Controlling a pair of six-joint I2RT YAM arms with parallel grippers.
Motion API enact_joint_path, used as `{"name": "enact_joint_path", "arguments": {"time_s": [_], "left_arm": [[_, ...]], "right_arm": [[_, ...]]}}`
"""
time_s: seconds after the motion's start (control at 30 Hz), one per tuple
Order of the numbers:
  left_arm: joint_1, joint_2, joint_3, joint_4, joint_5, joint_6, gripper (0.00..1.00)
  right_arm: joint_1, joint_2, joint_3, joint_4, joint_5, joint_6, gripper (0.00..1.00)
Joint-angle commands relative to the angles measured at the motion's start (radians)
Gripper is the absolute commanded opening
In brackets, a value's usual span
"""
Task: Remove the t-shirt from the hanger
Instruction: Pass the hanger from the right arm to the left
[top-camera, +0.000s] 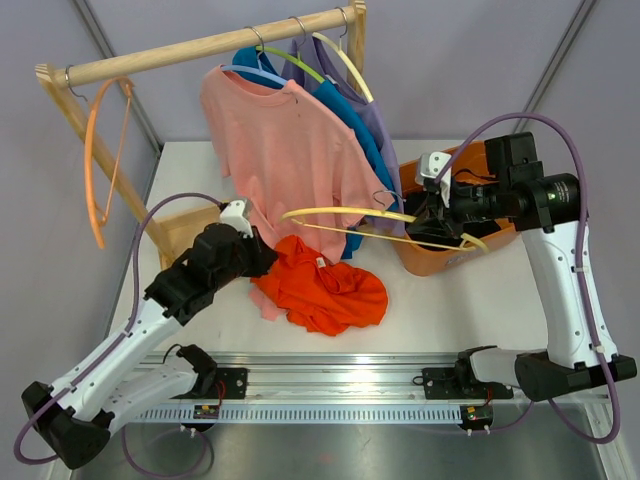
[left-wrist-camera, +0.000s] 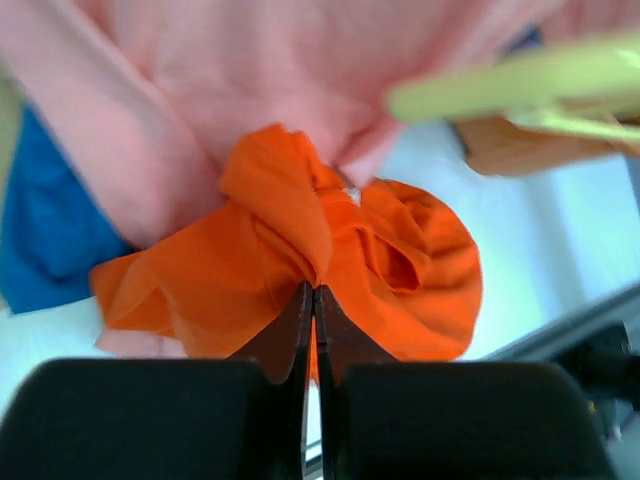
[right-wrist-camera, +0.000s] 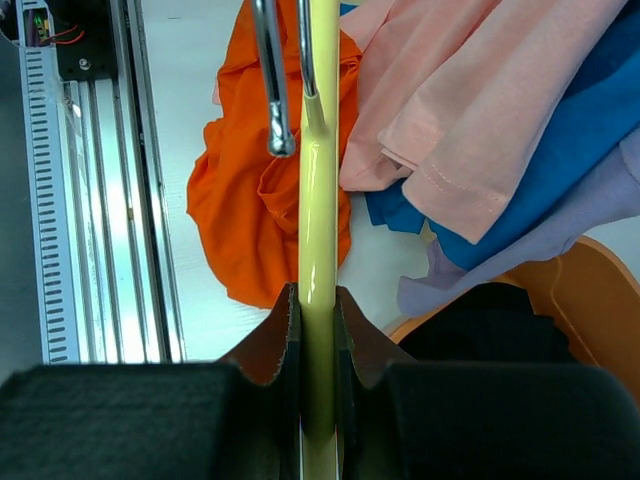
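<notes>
The white table carries a wooden rack along its far side. A pink t-shirt, a blue shirt and a lavender shirt hang from the rail. An empty orange hanger dangles at the rail's nine o'clock end.

The orange t-shirt is off any hanger. It lies crumpled on the table at six o'clock of the pink hem. An orange basket sits at three o'clock of it, partly behind the right arm.

The yellow hanger is bare and lies level in the air, reaching from the basket toward nine o'clock above the crumpled shirt. In the right wrist view its metal hook points to twelve o'clock.

The right gripper is clamped on the hanger's yellow arm, fingers pressed on both sides.

The left gripper hovers above the orange t-shirt at its nine o'clock edge. Its fingers are fully together and the cloth's folds lie below the tips, with nothing pinched between them.

A small white neck tag shows on the orange shirt, too small to read.
</notes>
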Motion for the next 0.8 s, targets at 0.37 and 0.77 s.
{"name": "enact_joint_path", "arguments": {"time_s": [0.37, 0.77], "left_arm": [[-0.048, -0.223, 0.075, 0.018, 0.373, 0.300, 0.78], [-0.048, -0.124, 0.234, -0.039, 0.551, 0.609, 0.95]], "right_arm": [[0.006, 0.067, -0.036, -0.021, -0.032, -0.017, 0.00], [0.198, 0.061, -0.073, -0.247, 0.008, -0.388, 0.00]]}}
